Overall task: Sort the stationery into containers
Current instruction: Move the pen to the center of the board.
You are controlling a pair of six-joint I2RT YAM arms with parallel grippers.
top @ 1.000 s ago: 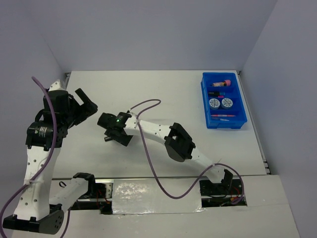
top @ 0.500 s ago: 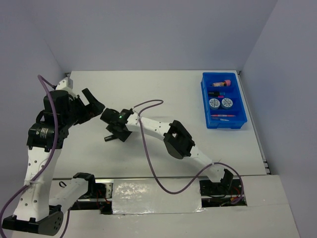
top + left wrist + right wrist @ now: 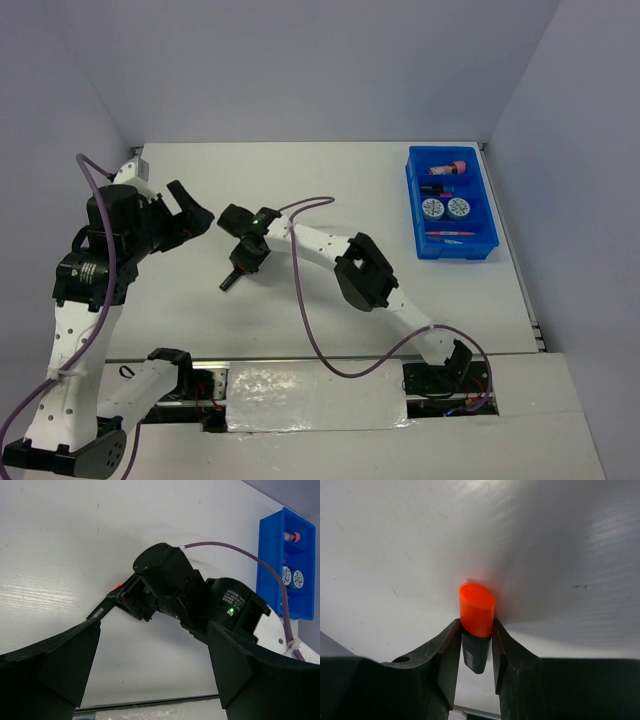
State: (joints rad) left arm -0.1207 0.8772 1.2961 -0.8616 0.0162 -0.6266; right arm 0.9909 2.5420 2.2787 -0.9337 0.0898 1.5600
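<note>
Above the worktop, an orange-capped highlighter is clamped near its cap by the right pincer (left pincer spread open), so pivoting and slippage are risked.

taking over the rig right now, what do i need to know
Left gripper: open, empty, next to the right one.
Right gripper: shut on the orange-capped highlighter, over the left-middle of the table, far from the blue tray.
Done: the tray holds the pink tube, two discs, a dark marker and a thin pen.
Left: carry the highlighter to the tray and release it.
</note>
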